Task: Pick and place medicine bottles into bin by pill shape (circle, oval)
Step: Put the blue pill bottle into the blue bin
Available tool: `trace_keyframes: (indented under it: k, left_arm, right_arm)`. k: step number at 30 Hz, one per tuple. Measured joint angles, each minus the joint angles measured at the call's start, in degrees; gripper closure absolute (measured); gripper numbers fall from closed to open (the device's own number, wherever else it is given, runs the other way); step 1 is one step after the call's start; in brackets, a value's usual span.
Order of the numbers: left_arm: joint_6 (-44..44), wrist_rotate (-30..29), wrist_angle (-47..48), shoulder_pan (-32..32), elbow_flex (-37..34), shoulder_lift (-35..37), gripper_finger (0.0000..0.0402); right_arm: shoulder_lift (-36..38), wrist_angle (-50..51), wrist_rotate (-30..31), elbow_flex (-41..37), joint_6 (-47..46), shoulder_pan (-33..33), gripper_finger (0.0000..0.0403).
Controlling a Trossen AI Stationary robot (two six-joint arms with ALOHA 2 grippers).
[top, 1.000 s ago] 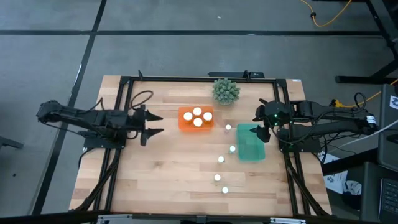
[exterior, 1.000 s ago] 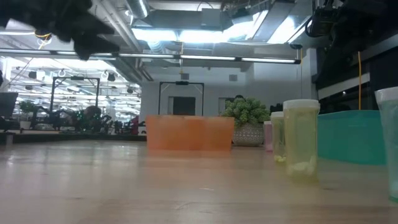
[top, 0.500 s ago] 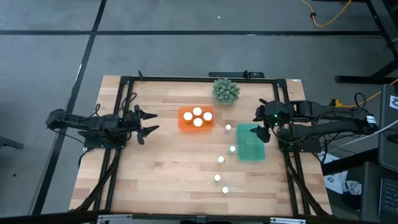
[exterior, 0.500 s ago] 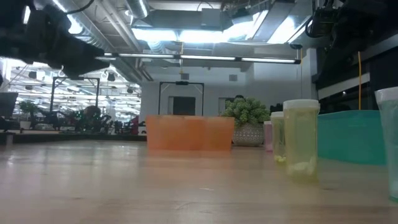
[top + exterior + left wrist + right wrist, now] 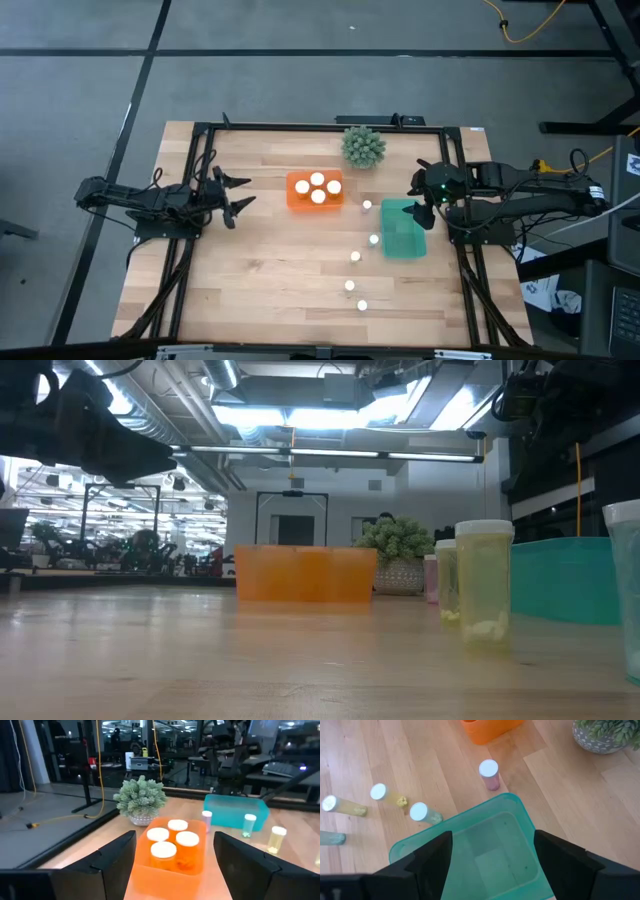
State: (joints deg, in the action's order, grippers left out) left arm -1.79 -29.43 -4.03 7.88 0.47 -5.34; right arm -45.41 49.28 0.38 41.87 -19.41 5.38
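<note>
High view first: the orange tray [image 5: 316, 190] sits mid-table toward the back with four white-capped medicine bottles [image 5: 317, 188] standing inside it, packed close together, and the spiky green plant [image 5: 364, 146] is just behind and to its right. Over on the left side, the left gripper [image 5: 240, 192] hangs above bare wood, well apart from the orange tray, fingers spread and nothing between them; its wrist camera looks straight between those two dark fingers [image 5: 115, 855] at the orange tray and the four caps. On the right, the right gripper [image 5: 420, 203] is parked above the back end of the teal tray [image 5: 404, 229], jaws wide, holding nothing, and the right wrist view looks down into that tray [image 5: 490, 852], which shows only its own floor. Five loose bottles stand on the table: one pink one [image 5: 489, 774] between the two trays, one touching or just beside the teal tray's left edge [image 5: 373, 239], and three more [image 5: 355, 257] trailing toward the front of the table in a loose line. Low view shows a yellowish bottle [image 5: 484, 585] up close with pills at its bottom, the orange tray behind it, the teal tray at the right edge.
</note>
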Motion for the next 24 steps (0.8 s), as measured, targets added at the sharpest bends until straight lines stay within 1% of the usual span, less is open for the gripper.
trace_keyframes:
  k: [3,9,14,18,24]
  left_arm:
    - [0.9,0.2,0.0,0.0,0.0,0.0,0.0141]
    - [-4.0,0.5,0.0,0.0,0.0,0.0,0.0144]
    - [-3.7,0.5,0.0,0.0,0.0,0.0,0.0145]
    - [-3.7,0.5,0.0,0.0,0.0,0.0,0.0145]
    - [-3.2,0.5,0.0,0.0,0.0,0.0,0.0145]
  right_arm:
    - [0.0,0.0,0.0,0.0,0.0,0.0,0.0121]
    - [0.0,0.0,0.0,0.0,0.0,0.0,0.0121]
    - [0.0,-0.1,-0.1,0.0,-0.4,0.0,0.0121]
    - [0.0,0.5,-1.8,0.0,-1.6,0.0,0.0121]
    - [0.0,1.1,-2.0,0.0,0.1,0.0,0.0121]
